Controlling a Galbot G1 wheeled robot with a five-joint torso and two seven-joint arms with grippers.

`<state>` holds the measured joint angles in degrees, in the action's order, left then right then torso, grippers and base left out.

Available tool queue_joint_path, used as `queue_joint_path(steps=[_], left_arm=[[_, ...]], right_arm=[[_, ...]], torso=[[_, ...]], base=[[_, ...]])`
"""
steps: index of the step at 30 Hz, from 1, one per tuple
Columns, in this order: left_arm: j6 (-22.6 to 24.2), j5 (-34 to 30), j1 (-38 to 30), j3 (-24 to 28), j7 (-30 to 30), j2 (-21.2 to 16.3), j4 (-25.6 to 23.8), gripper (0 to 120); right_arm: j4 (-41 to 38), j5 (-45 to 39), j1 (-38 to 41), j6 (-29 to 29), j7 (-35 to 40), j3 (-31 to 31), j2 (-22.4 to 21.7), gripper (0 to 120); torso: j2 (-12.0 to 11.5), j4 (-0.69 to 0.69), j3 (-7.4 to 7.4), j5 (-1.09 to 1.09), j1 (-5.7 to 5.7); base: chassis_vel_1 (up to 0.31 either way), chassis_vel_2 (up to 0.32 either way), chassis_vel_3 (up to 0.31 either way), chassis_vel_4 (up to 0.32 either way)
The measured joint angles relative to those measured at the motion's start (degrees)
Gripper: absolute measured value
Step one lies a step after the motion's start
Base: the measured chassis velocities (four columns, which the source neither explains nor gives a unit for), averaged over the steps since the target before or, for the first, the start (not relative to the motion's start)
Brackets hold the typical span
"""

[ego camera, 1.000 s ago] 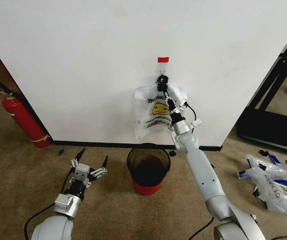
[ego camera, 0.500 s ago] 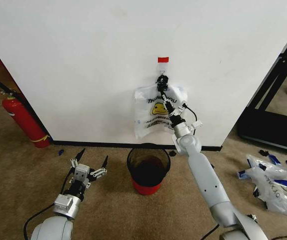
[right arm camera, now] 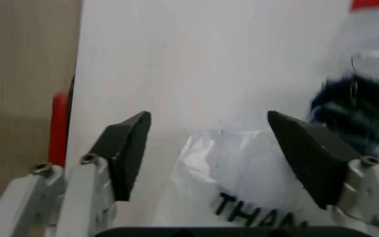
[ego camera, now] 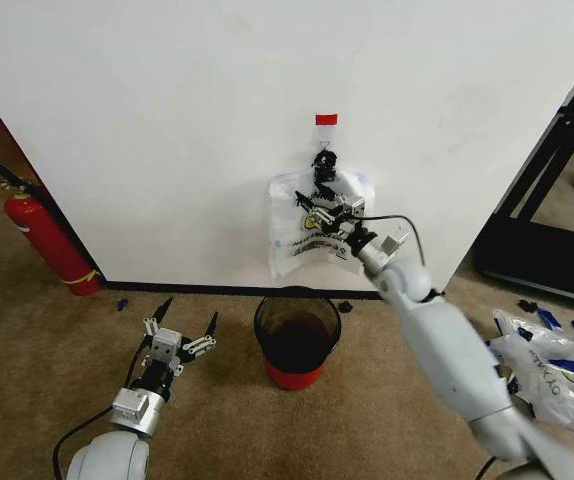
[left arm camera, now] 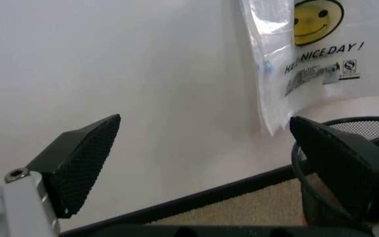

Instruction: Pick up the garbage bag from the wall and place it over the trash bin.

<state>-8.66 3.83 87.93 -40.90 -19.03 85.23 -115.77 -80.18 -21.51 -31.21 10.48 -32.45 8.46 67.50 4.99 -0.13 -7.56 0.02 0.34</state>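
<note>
Letting go is the step in hand: the right tool [ego camera: 319,212], fingers spread and empty, sits at the garbage bag [ego camera: 289,245] hanging from the hook [ego camera: 323,161] on the wall [ego camera: 167,120]. Next it must pull away and leave the bag hanging. The left tool [ego camera: 180,327] waits open above the floor, beside the trash bin [ego camera: 296,337].

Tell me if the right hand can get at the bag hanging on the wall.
Probably yes: the right hand is open right at the bag, which hangs from the hook with nothing between them.
</note>
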Motion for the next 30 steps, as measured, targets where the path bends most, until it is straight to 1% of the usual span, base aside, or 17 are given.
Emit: queue_joint_path(steps=[1, 2, 4, 5, 7, 9, 11, 17, 23, 28, 30], left_arm=[[0.0, 0.0, 0.0, -0.1, 0.0, -0.1, 0.1, 100], [0.0, 0.0, 0.0, -0.1, 0.0, -0.1, 0.1, 100], [-0.2, -0.1, -0.1, -0.2, 0.1, -0.2, 0.3, 100], [-0.3, -0.2, -0.2, -0.2, 0.1, -0.1, 0.4, 100], [-0.6, -0.2, -0.3, -0.1, 0.2, 0.0, 0.7, 100], [-0.7, -0.2, -0.3, -0.1, 0.2, 0.0, 0.8, 100], [-0.9, -0.3, -0.5, -0.1, 0.3, 0.0, 1.0, 100], [-1.3, -0.3, -0.5, -0.1, 0.3, 0.1, 1.1, 100], [-1.5, -0.4, -0.5, 0.0, 0.4, 0.3, 1.1, 100], [-1.7, -0.4, -0.2, 0.0, 0.4, 0.3, 1.1, 100], [-1.8, -0.4, -0.1, -0.1, 0.4, 0.3, 1.0, 100]], right_arm=[[-0.5, 1.9, 1.0, -0.1, -1.2, -0.1, -1.2, 77], [-0.5, 1.9, 1.0, -0.1, -1.2, -0.1, -1.2, 77], [-1.5, 3.7, 2.8, -0.8, -2.9, -0.8, -3.1, 84], [-1.9, 4.7, 4.0, -1.3, -3.9, -1.3, -4.2, 91], [-2.0, 6.8, 6.1, -1.8, -6.1, -1.4, -5.7, 98], [-2.0, 7.8, 7.1, -2.0, -7.4, -1.3, -6.3, 99], [-2.8, 10.7, 9.5, -3.6, -11.7, -0.4, -8.3, 100], [-2.6, 12.7, 11.0, -4.9, -15.8, 0.8, -10.6, 100], [-0.7, 14.4, 10.9, -3.6, -13.8, 1.6, -10.0, 99], [0.7, 15.3, 10.5, -2.8, -11.9, 1.3, -9.2, 87], [1.1, 15.4, 10.5, -2.4, -11.5, 1.1, -8.9, 86]], torso=[[0.0, 0.00, 0.00, 0.00, 0.00], [0.0, 0.00, 0.00, 0.00, 0.00], [0.0, -0.01, 0.00, -0.01, 0.00], [0.0, 0.00, 0.00, 0.00, 0.00], [0.0, 0.00, 0.00, 0.00, 0.00], [0.0, 0.00, 0.00, 0.00, 0.00], [0.0, 0.00, 0.00, -0.01, 0.00], [0.0, -0.01, 0.00, -0.02, 0.00], [0.0, 0.00, 0.00, -0.01, 0.00], [0.0, 0.00, 0.00, -0.02, 0.00], [0.0, -0.01, 0.00, -0.02, 0.00]], base=[[0.000, 0.000, 0.000, 0.000], [0.000, 0.000, 0.000, 0.000], [0.000, 0.000, 0.000, 0.000], [0.000, 0.000, 0.000, 0.000], [0.000, 0.000, 0.000, 0.000], [0.000, 0.000, 0.000, 0.000], [0.000, 0.000, 0.000, 0.000], [0.000, 0.000, 0.000, 0.000], [0.000, 0.000, 0.000, 0.000], [0.000, 0.000, 0.000, 0.000], [0.000, 0.000, 0.000, 0.000]])
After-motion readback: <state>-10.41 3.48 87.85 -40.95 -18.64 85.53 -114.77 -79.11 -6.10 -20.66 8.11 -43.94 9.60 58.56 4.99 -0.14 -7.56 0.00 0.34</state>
